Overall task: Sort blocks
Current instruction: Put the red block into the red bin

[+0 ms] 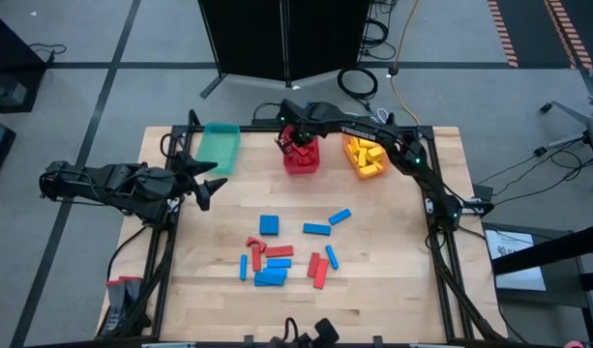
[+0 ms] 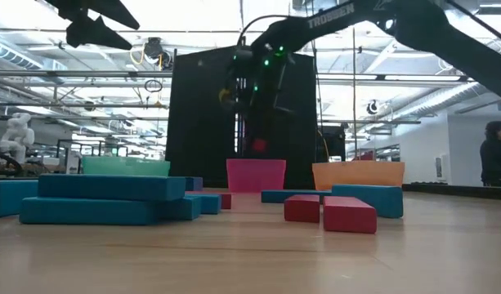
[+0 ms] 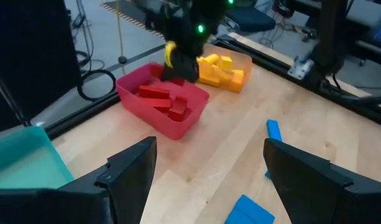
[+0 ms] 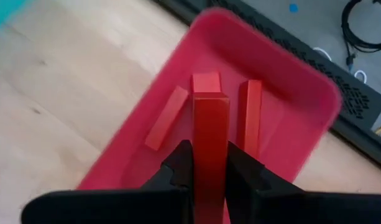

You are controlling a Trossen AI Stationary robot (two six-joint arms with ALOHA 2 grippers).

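I have the right pincer (image 4: 209, 165) pinching a red rectangular toy block (image 4: 210, 130) by its two long flat sides, hanging directly over the red plastic bin (image 1: 301, 160) at the far side of the wooden counter (image 1: 393, 242), where three red blocks (image 4: 206, 83) already lie. The bar looks stiff, light and smooth-sided; I judge it would slip if gripped near an end, so the mid-length grip across the narrow width seems right, and it should drop cleanly without damage. The left pincer (image 3: 206, 180) waits with its fingers spread wide, near the teal plastic bin (image 1: 219, 147) at the counter's left edge. The remaining loose blue and red blocks (image 1: 277, 259) sit scattered on the near half of the counter, some touching or stacked, well apart from the bins. The orange bin (image 1: 366, 157) holds yellow blocks (image 3: 220, 67).
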